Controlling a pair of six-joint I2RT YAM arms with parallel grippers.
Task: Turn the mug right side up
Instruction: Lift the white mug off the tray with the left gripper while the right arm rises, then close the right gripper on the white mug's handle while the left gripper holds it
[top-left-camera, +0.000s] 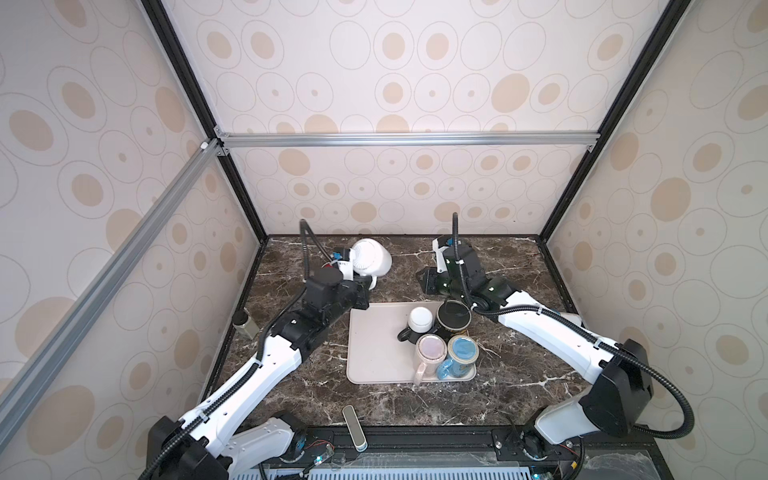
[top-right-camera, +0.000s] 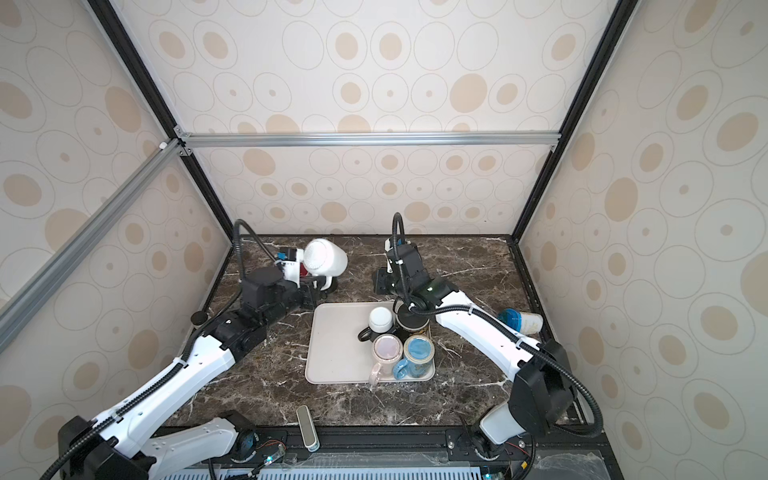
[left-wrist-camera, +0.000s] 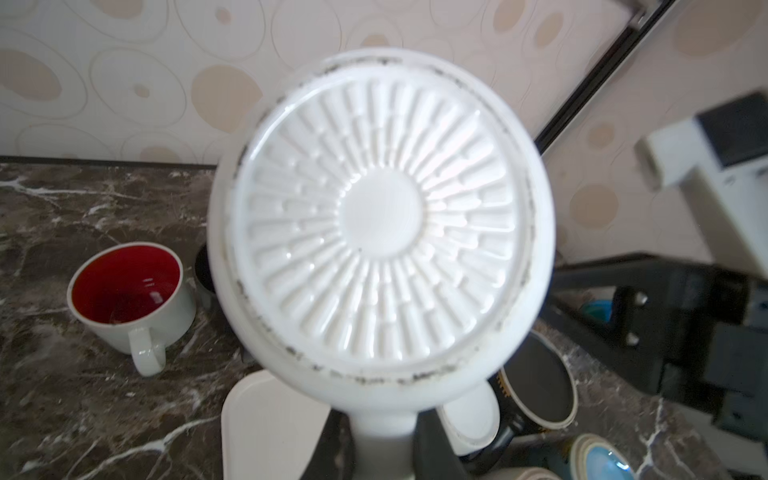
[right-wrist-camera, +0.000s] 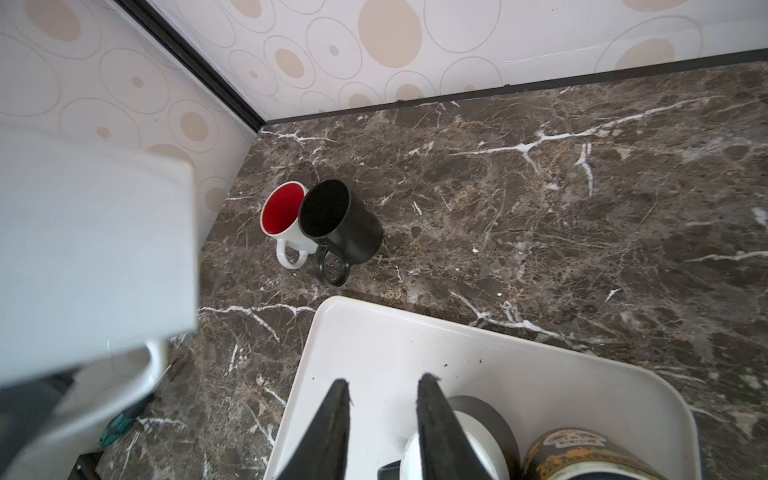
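Nearest my side, a slim silver-grey bar (top-left-camera: 353, 428) lies on the dark brown marble tabletop (top-left-camera: 415, 399), close to its front edge. Beyond it sits the beige rectangular plastic tray (top-left-camera: 374, 345), with four mugs crowded into its right half. A pale pink mug (top-left-camera: 430, 351) and a light blue mug (top-left-camera: 461, 353) stand side by side at the front. Behind them are a small black mug with its white end up (top-left-camera: 417, 322) and a dark mug with a gold band (top-left-camera: 453, 318).

The right gripper (right-wrist-camera: 384, 384) hangs over the tray's back edge. Its two black fingers (right-wrist-camera: 340, 428) are a little apart; I see only tray and part of a mug far below between them, so it holds nothing.

Left of that, just past the tray's far left corner, the left gripper (top-left-camera: 365, 286) is clamped tight on the handle of the white ceramic mug (top-left-camera: 370, 257). That mug is tipped onto its side. Its ribbed base faces the left wrist camera and its mouth points away to the right, so it is not yet upright. It appears raised off the marble.

Farthest off, in the back left corner, a white mug with a red inside (right-wrist-camera: 286, 220) and a plain black mug (right-wrist-camera: 340, 220) stand upright and touching, mouths up. In a top view a blue-and-white cup (top-right-camera: 521, 321) lies on its side by the right wall.
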